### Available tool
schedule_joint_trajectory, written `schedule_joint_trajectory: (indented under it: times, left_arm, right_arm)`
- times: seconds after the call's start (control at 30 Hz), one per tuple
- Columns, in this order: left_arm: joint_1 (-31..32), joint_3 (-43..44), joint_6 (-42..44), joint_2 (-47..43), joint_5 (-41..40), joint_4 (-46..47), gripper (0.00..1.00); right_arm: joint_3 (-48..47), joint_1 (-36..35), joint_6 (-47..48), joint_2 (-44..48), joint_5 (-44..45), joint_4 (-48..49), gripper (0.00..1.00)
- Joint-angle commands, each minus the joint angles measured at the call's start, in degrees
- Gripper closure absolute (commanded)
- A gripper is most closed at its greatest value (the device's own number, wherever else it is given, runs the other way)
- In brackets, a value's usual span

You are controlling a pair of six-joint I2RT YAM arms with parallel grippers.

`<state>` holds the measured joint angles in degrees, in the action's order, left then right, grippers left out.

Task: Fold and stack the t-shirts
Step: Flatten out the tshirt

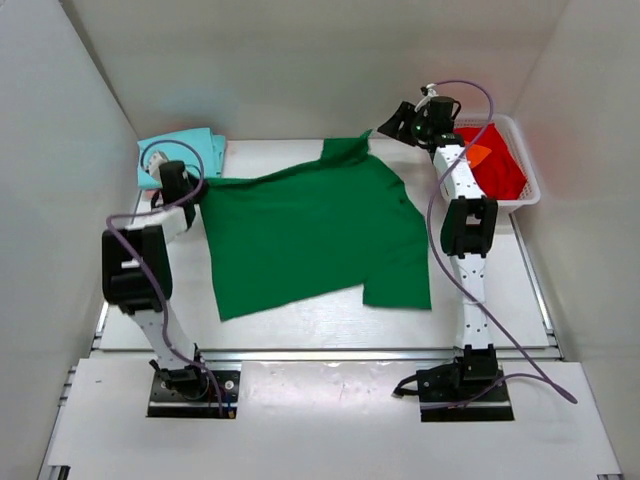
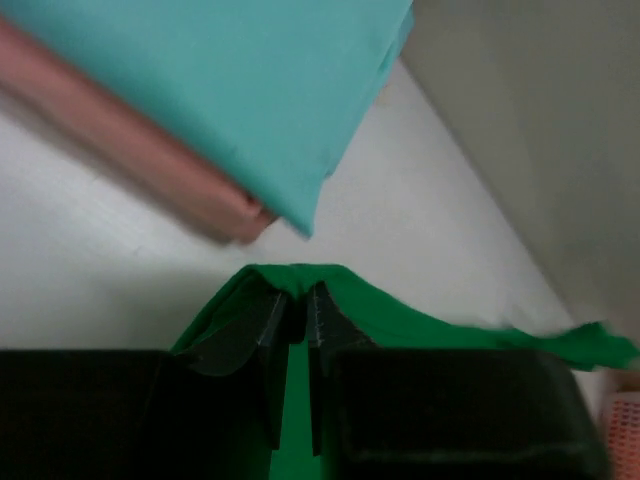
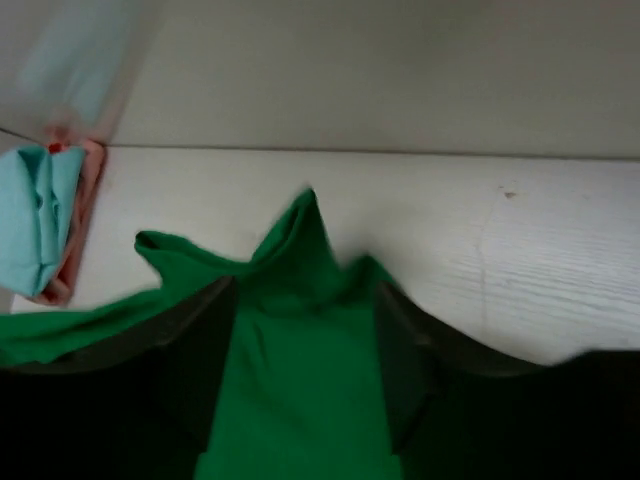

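Roughly two look done to us: the teal shirt (image 1: 185, 150) lies folded, smooth, on the pale pink shirt (image 2: 150, 165) at ten o'clock. Our left end effector (image 2: 297, 300) pinches the limp dark green shirt (image 1: 310, 235), spread at the table (image 1: 300, 325) centre. The right end effector (image 3: 305, 290) does not grip it. The red shirt (image 1: 495, 165) and orange shirt (image 1: 478, 154) sit crumpled in the lattice basket (image 1: 530, 190).

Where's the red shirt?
In the top view, the red shirt sits in the white basket at the table's far right, beside the right arm.
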<state>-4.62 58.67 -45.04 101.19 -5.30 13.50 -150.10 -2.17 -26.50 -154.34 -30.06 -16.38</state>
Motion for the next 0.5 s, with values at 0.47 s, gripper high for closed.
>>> schedule_joint_trajectory:
  times: [0.47]
  left_arm:
    - [0.3,2.4,1.9,-7.0,10.3,-9.5,0.44]
  right_arm:
    - [39.5,-7.5,15.3,39.7,20.8,-5.3,0.37]
